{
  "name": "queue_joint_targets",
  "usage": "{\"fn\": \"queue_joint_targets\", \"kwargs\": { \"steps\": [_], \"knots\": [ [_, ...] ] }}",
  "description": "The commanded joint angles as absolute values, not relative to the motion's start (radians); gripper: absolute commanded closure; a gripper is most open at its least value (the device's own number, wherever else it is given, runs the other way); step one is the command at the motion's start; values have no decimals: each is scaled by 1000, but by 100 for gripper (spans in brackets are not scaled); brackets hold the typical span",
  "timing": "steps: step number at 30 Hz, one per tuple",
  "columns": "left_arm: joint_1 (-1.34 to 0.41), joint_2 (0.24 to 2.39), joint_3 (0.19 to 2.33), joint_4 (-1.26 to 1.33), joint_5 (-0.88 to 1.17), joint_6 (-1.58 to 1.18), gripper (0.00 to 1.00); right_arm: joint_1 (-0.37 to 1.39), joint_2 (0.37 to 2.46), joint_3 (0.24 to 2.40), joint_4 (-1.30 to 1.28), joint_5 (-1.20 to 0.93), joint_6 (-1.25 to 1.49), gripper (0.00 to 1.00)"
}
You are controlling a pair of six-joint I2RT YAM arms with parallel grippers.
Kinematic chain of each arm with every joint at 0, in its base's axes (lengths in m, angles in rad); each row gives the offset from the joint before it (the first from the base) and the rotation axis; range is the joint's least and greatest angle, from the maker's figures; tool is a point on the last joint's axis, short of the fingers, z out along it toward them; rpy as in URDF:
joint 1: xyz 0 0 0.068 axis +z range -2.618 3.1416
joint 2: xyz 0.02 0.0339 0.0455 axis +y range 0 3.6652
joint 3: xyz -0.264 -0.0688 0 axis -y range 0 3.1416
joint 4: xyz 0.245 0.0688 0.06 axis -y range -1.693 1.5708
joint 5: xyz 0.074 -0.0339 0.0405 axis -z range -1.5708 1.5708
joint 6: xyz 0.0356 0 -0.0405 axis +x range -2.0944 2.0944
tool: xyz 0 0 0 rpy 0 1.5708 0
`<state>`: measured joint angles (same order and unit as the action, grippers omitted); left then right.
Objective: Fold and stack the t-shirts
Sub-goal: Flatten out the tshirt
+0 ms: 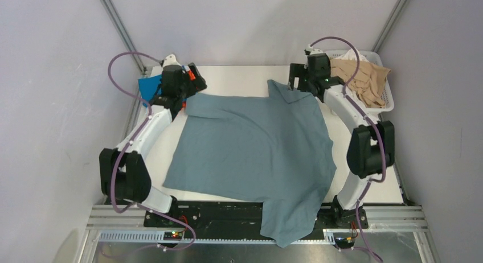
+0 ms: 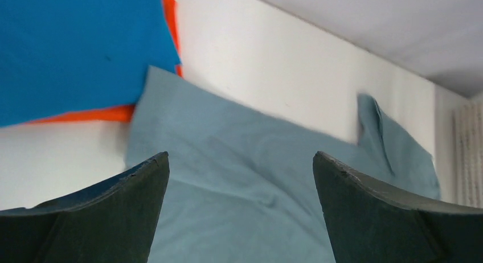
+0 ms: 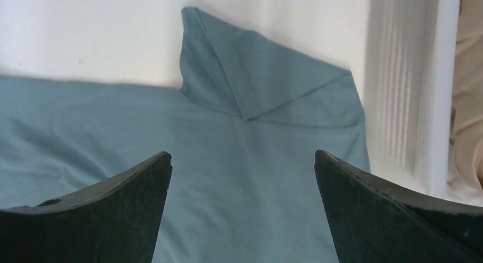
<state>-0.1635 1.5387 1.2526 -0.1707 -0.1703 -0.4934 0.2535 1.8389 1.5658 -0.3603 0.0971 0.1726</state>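
A large grey-blue t-shirt [image 1: 256,149] lies spread flat across the table, one sleeve hanging over the near edge and the other sleeve [image 3: 267,75] folded at the far right. A bright blue t-shirt [image 2: 74,46] lies on an orange one [image 2: 91,113] at the far left corner. My left gripper [image 1: 183,98] hangs open over the grey-blue shirt's far left corner [image 2: 239,183], nothing between its fingers. Open as well, my right gripper [image 1: 297,81] is over the far right corner [image 3: 245,183], holding nothing.
A white slatted basket [image 1: 387,101] with beige and white garments [image 1: 364,78] stands at the far right; its wall [image 3: 410,92] is close to my right gripper. Grey walls enclose the table [image 1: 239,81] on three sides.
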Motion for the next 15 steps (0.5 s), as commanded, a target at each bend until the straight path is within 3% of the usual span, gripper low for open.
{"fn": "queue_joint_targets", "kwargs": {
  "steps": [1,9,15],
  "knots": [
    [-211,1487,1084,-181,-32,-551,0,259,1774,1455,-364,-47,134,1],
    [-300,1434,858,-180,-55,-616,0,395,1986,1617,-451,219,-281,1],
    [-303,1400,725,-177,-123,-654,0,383,2145,1796,-523,294,-289,4]
  ]
}}
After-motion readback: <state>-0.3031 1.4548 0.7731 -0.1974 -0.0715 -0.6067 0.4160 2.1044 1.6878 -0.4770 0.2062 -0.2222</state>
